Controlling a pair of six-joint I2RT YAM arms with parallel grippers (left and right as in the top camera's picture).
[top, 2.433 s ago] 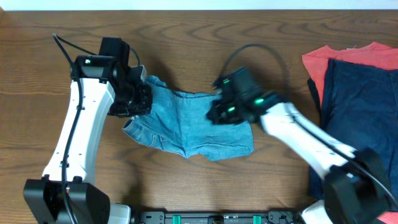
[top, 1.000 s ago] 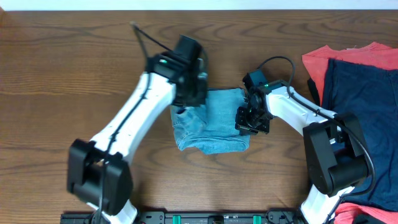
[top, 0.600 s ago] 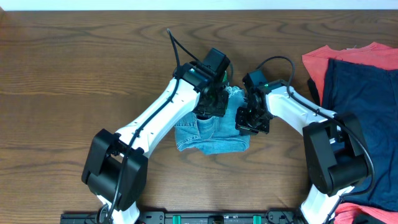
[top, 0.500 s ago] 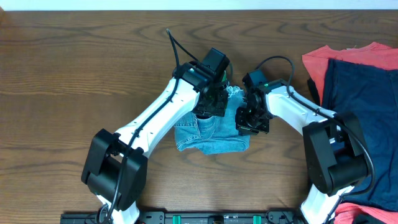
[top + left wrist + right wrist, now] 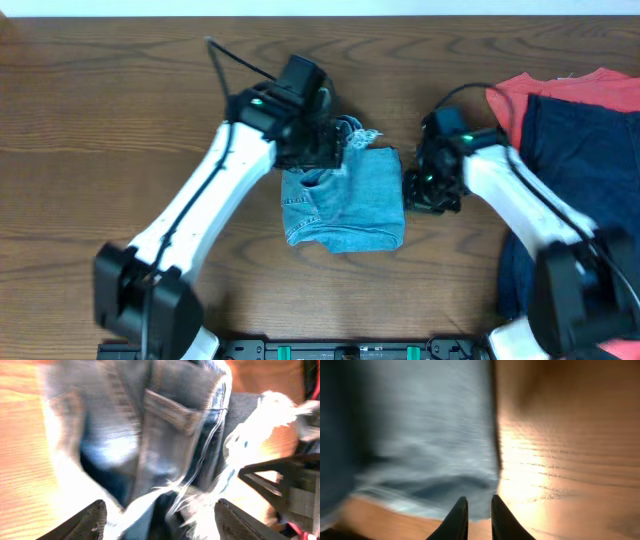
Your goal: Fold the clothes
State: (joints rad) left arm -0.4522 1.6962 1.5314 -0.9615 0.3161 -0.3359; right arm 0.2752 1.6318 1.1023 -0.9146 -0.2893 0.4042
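Observation:
The light-blue jeans [image 5: 350,205] lie folded into a compact block at the table's middle, with a frayed whitish hem [image 5: 362,137] on top at the far edge. My left gripper [image 5: 325,150] hovers over the block's far left corner. In the left wrist view it [image 5: 160,524] stands wide open over blurred denim [image 5: 165,420] and loose fray, gripping nothing. My right gripper [image 5: 428,188] sits just off the jeans' right edge. In the right wrist view it [image 5: 479,521] has a narrow gap between its fingers, with the denim edge [image 5: 430,435] beyond and nothing held.
A red-orange garment [image 5: 540,95] with a dark navy garment [image 5: 580,160] on it lies at the right edge, close behind my right arm. Bare wooden table [image 5: 120,120] stretches to the left. A black rail [image 5: 350,350] runs along the front edge.
The left gripper carried one half of the jeans over onto the other, opened wide and pulled back left. The right gripper parted slightly and drew off to the right of the jeans.

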